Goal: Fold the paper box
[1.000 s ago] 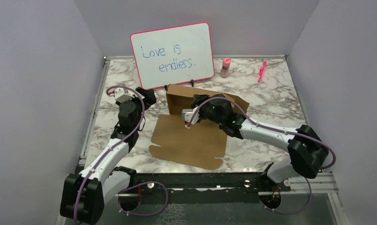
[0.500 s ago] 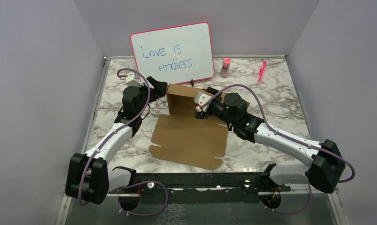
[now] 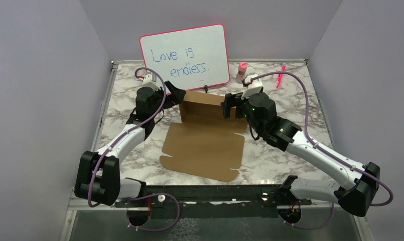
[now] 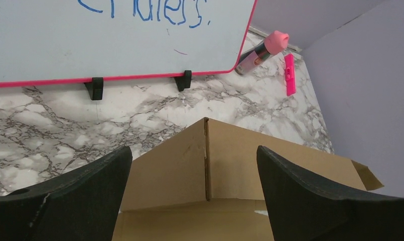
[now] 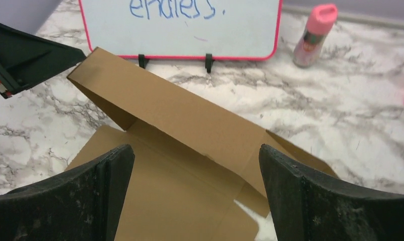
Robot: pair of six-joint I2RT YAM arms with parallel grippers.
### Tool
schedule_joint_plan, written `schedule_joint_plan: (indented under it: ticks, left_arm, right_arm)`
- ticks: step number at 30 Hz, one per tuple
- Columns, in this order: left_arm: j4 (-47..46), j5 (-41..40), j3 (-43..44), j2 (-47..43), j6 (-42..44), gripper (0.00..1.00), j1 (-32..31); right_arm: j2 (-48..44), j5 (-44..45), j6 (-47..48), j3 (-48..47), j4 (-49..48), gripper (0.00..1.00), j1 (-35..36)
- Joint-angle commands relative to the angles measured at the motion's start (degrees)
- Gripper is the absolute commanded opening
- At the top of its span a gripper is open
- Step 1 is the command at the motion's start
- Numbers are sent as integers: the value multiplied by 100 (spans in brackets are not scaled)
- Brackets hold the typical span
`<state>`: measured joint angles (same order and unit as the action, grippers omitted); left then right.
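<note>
The paper box (image 3: 204, 145) is brown cardboard lying mostly flat on the marble table, with its back wall (image 3: 205, 103) and a left side flap folded upright. My left gripper (image 3: 178, 95) hovers open at the box's back left corner. In the left wrist view that upright corner (image 4: 206, 155) stands between the open fingers (image 4: 64, 201), untouched. My right gripper (image 3: 230, 105) is open above the right end of the back wall. From the right wrist the box floor (image 5: 189, 165) lies below the wide-apart fingers (image 5: 315, 201), nothing held. The right side flap (image 5: 290, 153) leans outward.
A pink-framed whiteboard (image 3: 184, 57) stands just behind the box. A pink-capped bottle (image 3: 241, 72) and a pink marker (image 3: 280, 76) lie at the back right. Lilac walls enclose the table on three sides.
My right gripper rose out of the box, swung back and right, and opened wide. My left gripper moved right and slightly back to the box's back left corner, staying open.
</note>
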<state>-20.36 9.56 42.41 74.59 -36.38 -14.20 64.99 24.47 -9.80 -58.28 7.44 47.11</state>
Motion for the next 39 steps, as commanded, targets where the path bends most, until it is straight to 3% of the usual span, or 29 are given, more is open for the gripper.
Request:
schedule_joint_plan:
  ticks: [1, 4, 7, 12, 24, 33, 39]
  left_arm:
    - [107, 353, 188, 202, 126, 93, 40]
    - [120, 429, 205, 280, 131, 92, 38]
    - [124, 456, 223, 309, 140, 91, 32]
    - [122, 487, 241, 382, 149, 88, 31]
    - [122, 508, 85, 267, 38, 82, -25]
    - [262, 183, -509, -536, -43, 79, -82]
    - [943, -185, -917, -1339, -18, 79, -86]
  right_arm:
    - [-2, 334, -1492, 31, 848, 100, -173]
    - [-68, 111, -1924, 224, 742, 99, -418]
    - [-139, -344, -2312, 444, 457, 90, -710]
    - [17, -1205, -2822, 663, 112, 84, -1303]
    - [509, -2096, -3149, 986, -583, 73, -1491]
    - [869, -2995, -2989, 1089, -1553, 63, -1616]
    - [1186, -3561, -2879, 965, -1968, 58, -1713]
